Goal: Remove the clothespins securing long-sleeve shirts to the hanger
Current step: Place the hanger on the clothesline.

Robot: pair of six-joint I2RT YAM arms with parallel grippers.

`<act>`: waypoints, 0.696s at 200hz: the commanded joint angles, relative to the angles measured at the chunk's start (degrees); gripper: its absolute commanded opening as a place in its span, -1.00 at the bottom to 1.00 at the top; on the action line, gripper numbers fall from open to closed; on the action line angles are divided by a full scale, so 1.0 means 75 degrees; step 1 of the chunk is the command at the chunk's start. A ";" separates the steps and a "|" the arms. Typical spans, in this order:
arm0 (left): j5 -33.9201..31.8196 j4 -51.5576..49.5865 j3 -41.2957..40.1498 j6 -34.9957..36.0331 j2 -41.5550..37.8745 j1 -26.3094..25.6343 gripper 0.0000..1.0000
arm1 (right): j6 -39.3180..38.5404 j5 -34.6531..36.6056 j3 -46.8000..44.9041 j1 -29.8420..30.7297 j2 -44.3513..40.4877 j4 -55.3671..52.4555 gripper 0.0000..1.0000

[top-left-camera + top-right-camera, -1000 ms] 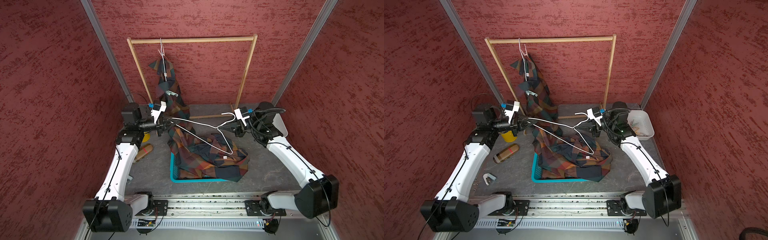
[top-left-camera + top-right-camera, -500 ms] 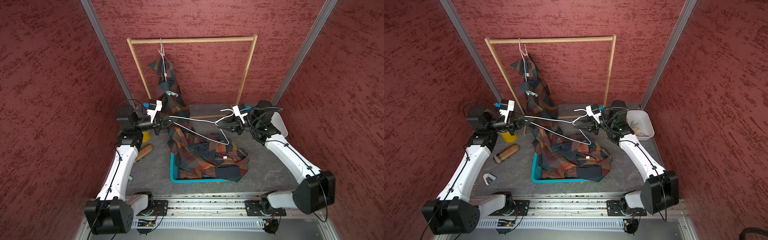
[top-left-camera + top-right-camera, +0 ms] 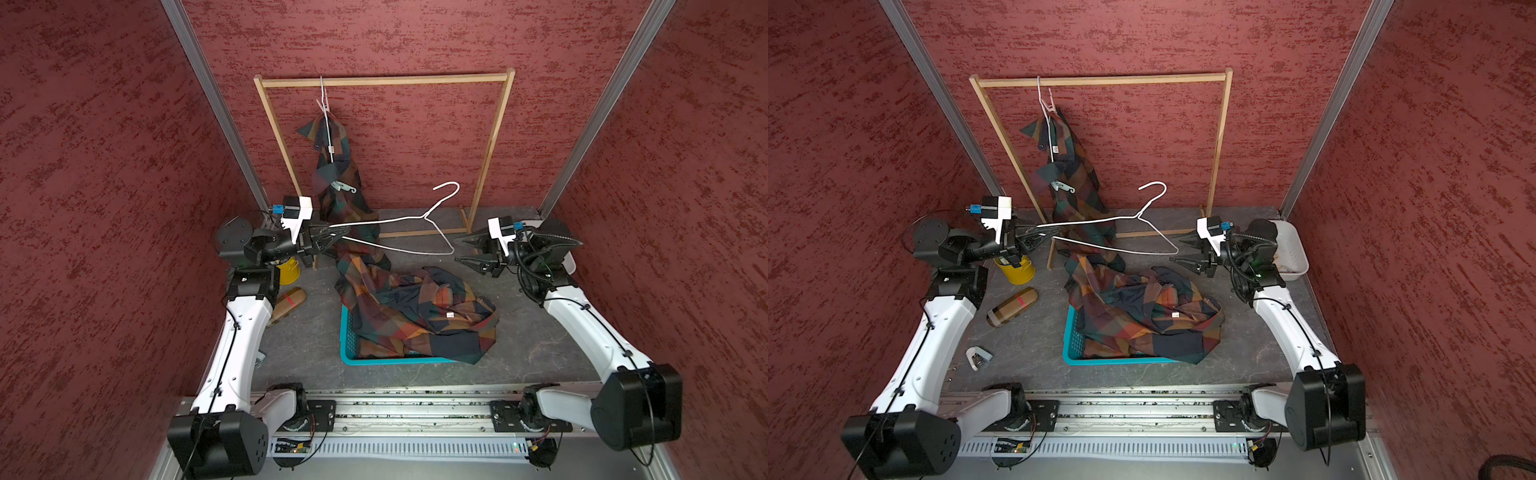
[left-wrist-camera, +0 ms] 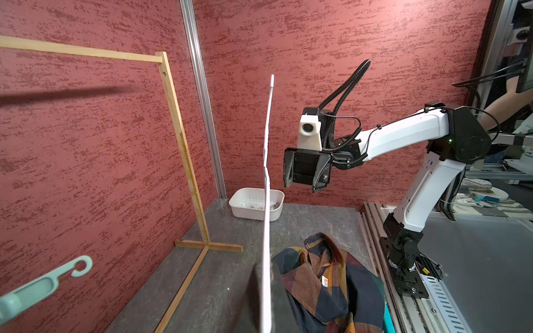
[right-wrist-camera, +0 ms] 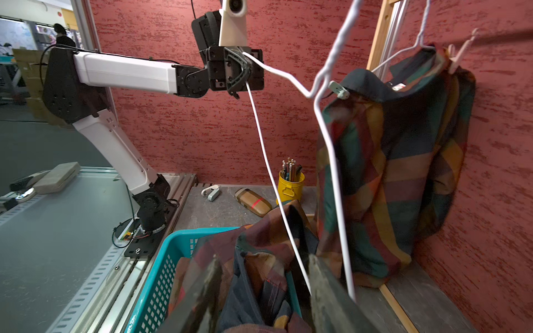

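Your left gripper (image 3: pixel 328 241) is clamped tight on one shoulder corner of a bare white wire hanger (image 3: pixel 424 215), which it holds out level over the table with the hook turned up. Your right gripper (image 3: pixel 459 249) stands with its jaws parted and nothing between them. The hanger's far corner sits just beside its lower jaw, and you cannot tell from the top views whether the two touch.

Below the hanger, one plaid shirt (image 3: pixel 415 307) lies crumpled, half in and half over the teal basket (image 3: pixel 347 345), with no peg showing on it.

The other plaid shirt (image 3: pixel 336 183) hangs on a second wire hanger (image 3: pixel 328 124) from the wooden rack (image 3: pixel 382 80), behind your left gripper. Two clothespins show on it. A mint clothespin (image 3: pixel 344 187) is at the top of the shirt, on its near shoulder, lying roughly level with its hooked end toward the right arm's side. A pale pink clothespin (image 3: pixel 1050 104) stands nearly upright on the shirt's far shoulder, beyond the hanger's neck, just under the rail.

Both pegs lie much nearer your left arm, but that hand is full. Your right gripper is free but well apart from them, across the held hanger. I judge the job about half done. The bare hanger probably has to be put down or passed across before either arm can reach in. Approach the mint peg end-on from the right.
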 commanded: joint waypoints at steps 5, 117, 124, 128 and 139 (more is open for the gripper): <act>-0.0020 0.0279 0.0002 -0.0190 -0.0151 0.0018 -1.00 | 0.0082 0.0193 -0.0096 -0.0156 0.0026 0.0340 0.05; -0.0031 0.0661 0.0011 -0.0438 -0.0226 -0.0028 -1.00 | 0.0405 0.0116 0.0599 0.0027 0.1680 0.1385 0.08; -0.0031 0.0701 0.0005 -0.0458 -0.0208 -0.0030 -1.00 | 0.0396 0.0111 0.0653 0.0086 0.1757 0.1385 0.07; -0.0033 0.0718 0.0007 -0.0472 -0.0205 -0.0034 -1.00 | 0.0408 0.0115 0.0682 0.0113 0.1801 0.1385 0.07; -0.0031 0.0767 0.0004 -0.0503 -0.0199 -0.0055 -1.00 | 0.0400 0.0105 0.0757 0.0190 0.1923 0.1390 0.07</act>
